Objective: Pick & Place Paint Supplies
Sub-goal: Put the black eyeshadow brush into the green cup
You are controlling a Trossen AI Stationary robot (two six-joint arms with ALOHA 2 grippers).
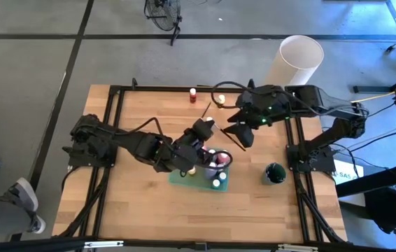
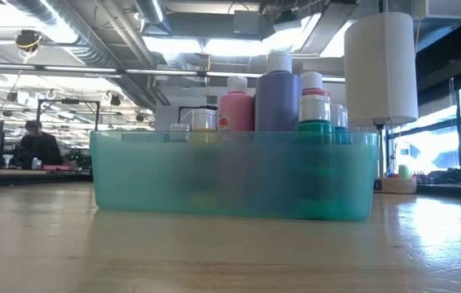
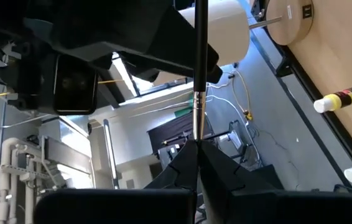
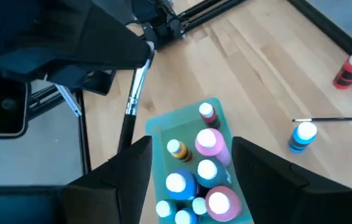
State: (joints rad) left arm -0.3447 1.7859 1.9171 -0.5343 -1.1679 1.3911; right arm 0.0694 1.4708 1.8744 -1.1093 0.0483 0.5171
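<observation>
The left gripper [image 3: 196, 149] has its fingers pinched on a thin, light, stiff brush [image 3: 200, 81], held by its ferrule above the teal tray [image 1: 178, 177] of bottles. Beyond, the right gripper [image 4: 191, 155] hovers, fingers wide. Farther along the bench [image 1: 114, 203] lie smooth, slippery loose bottles, best gripped mid-body.

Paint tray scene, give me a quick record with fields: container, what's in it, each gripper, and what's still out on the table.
container: teal tray on the wooden table
contents: upright paint bottles, including a pink bottle and a purple bottle
left gripper: shut on a thin brush, above the tray
right gripper: open, holding nothing, beside the tray
still out: red bottle, blue bottle, another brush
</observation>
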